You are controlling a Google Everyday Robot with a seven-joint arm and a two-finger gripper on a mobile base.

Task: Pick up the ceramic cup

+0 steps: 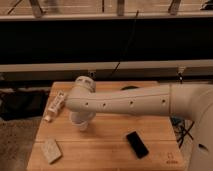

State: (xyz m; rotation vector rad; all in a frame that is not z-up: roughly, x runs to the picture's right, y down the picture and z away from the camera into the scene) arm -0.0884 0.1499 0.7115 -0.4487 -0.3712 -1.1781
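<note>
A small whitish ceramic cup (80, 123) stands on the wooden table (105, 155), left of centre. Only its lower part shows, because my arm (125, 102) reaches across the table from the right and covers its top. The arm ends in a round joint (85, 85) just above the cup. My gripper is hidden behind the arm, somewhere right over the cup, and no part of it shows.
A black phone (136, 144) lies at the front right of the table. A pale sponge-like block (50, 150) lies at the front left. A white tube (55, 103) lies at the left edge. A dark rounded thing (131, 87) peeks out behind the arm.
</note>
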